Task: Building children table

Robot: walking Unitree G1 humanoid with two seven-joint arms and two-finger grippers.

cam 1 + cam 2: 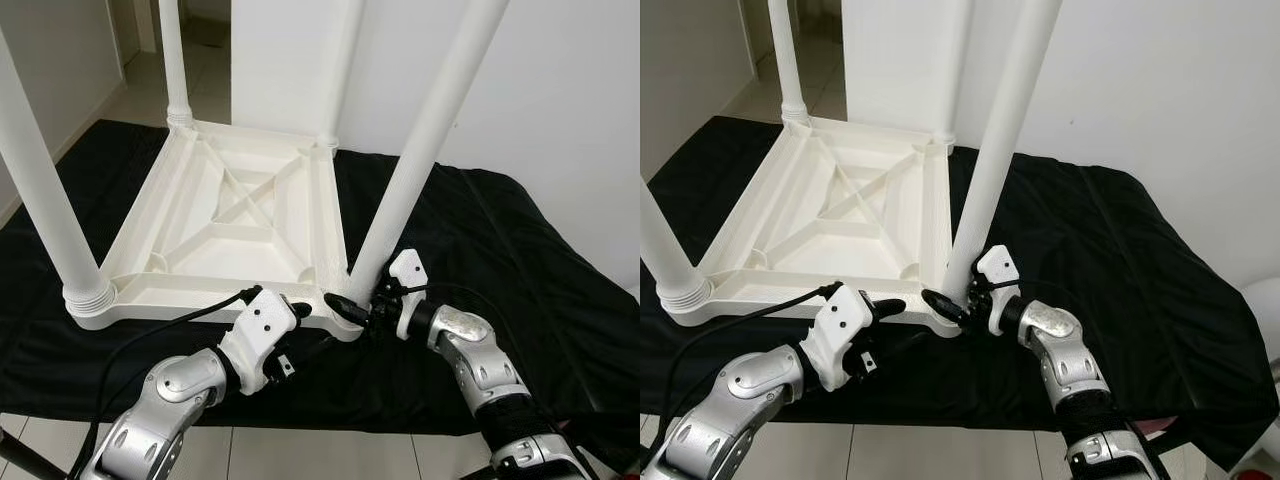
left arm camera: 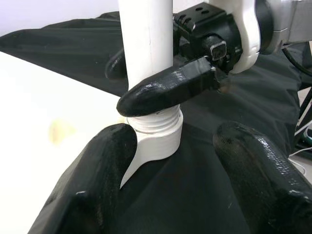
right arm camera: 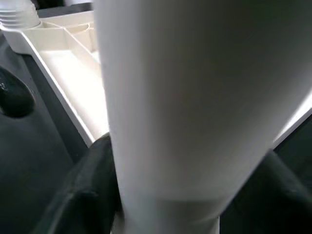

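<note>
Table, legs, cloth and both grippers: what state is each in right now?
Tabletop: upside down on the cloth, ribs showing.
Near right leg: upright in its corner socket, thread visible at the base, clamped by the right gripper.
Other three legs: standing in their corners.
Cloth: spread out, wrinkled.
Right gripper: shut on the leg, low down.
Left gripper: open, at the same corner.

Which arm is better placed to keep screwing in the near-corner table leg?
Right. The right gripper already clasps the table leg just above its threaded base, while the left gripper sits open beside the tabletop corner.
</note>
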